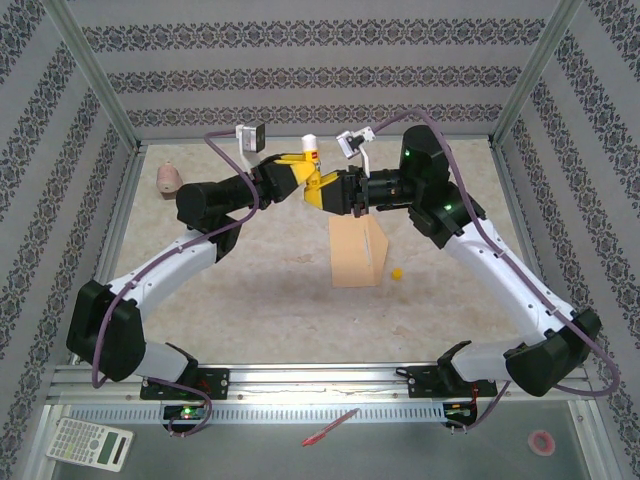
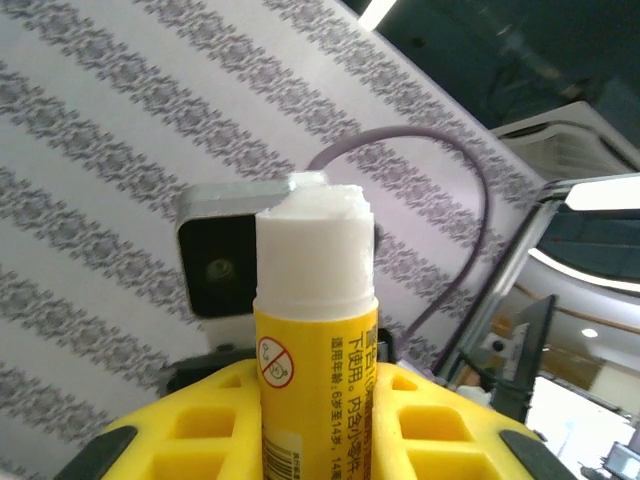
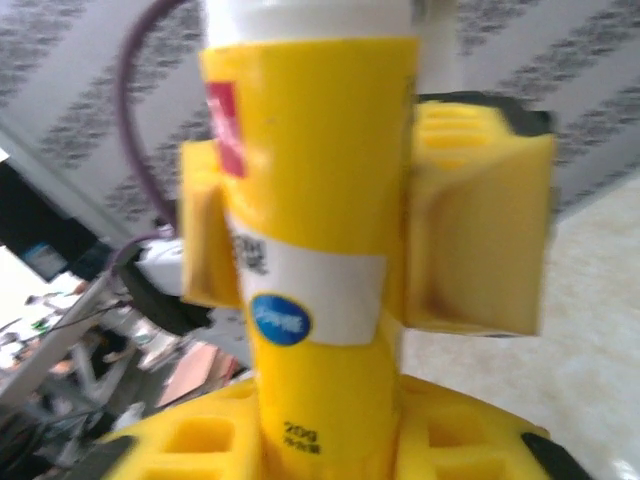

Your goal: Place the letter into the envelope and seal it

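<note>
We've got both arms raised, meeting at upper centre. There the left fingers [image 1: 288,170] clamp the round yellow glue stick [image 1: 311,150] upright, waxy white tip out. The right fingers [image 1: 328,192] flank its base, can't tell the grip. Flat tan envelope [image 1: 357,252] lies on the tabletop [image 1: 250,290], mid-frame.

Left arm [image 1: 170,262] and right arm [image 1: 505,275]: white shells, black joints, bases on the aluminium rail [image 1: 320,378]. Purple cables [image 2: 430,131] along both; green lights [image 1: 185,411] near the rail. Yellow pocketed fingers [image 1: 283,172] farthest from it.

One envelope [image 1: 357,252], one glue stick [image 1: 311,160], one calculator [image 1: 90,443], one pen [image 1: 331,427].
</note>
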